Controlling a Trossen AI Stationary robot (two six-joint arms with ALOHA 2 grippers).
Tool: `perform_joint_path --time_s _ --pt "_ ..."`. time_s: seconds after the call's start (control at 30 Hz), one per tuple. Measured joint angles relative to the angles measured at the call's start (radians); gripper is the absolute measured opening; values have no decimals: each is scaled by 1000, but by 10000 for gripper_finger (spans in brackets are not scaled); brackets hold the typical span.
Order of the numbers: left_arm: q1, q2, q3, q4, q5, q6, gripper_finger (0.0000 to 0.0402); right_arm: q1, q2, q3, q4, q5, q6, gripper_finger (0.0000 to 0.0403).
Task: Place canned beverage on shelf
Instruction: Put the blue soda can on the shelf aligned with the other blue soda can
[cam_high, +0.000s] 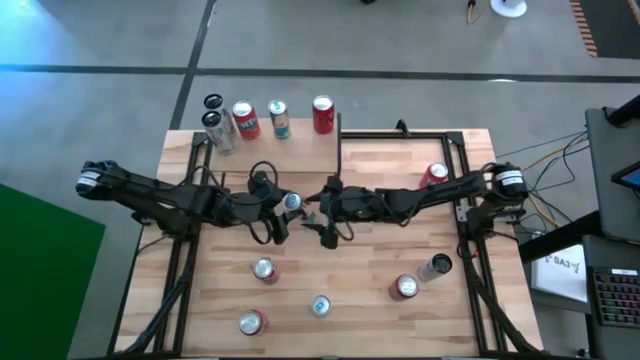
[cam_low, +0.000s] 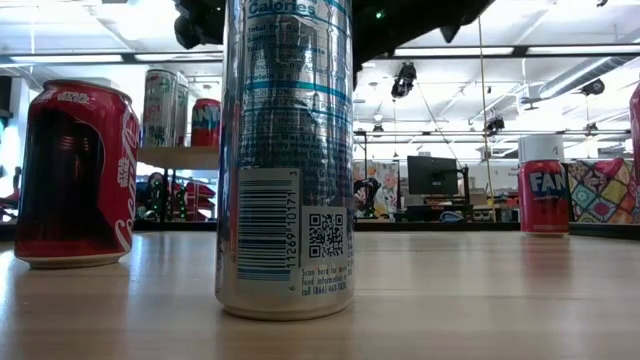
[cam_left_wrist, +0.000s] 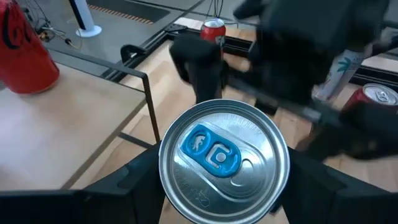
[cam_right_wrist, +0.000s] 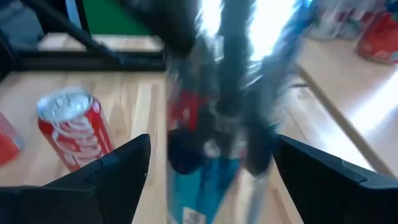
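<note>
The left gripper (cam_left_wrist: 221, 186) had its fingers clamped round a silver can (cam_high: 291, 203) at mid-table, probably to carry it to the shelf (cam_high: 300, 150) at far left. The right gripper (cam_high: 322, 215) sat just beside it, fingers spread and empty, looking like it was about to take the can.

From table level the silver can (cam_low: 285, 160) loses its top past the frame's upper edge; the right wrist's look at the blue can (cam_right_wrist: 211, 124) is a smear, label unreadable
</note>
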Motion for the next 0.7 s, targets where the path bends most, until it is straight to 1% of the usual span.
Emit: perform_joint_path --time_s 0.17,0.23,0.33,0.43,0.47,0.6,0.7 --pt "0 0 8 -1 1 19 233 0 60 52 -11 4 -34 323" --pt "0 0 8 -5 1 33 233 -2 71 63 -10 10 -37 312" --pt "0 0 8 -16 1 44 240 -6 73 67 -10 11 -37 275" --pt "0 0 8 -21 1 54 261 -16 70 67 -9 10 -36 218" --pt "1 -1 8 -20 1 58 269 -20 70 67 -10 10 -32 208" --pt "2 -5 8 -14 -8 62 300 -36 69 69 -16 -7 -37 208" --pt "0 -31 8 -24 -2 69 310 -52 68 71 -10 -46 -44 208"
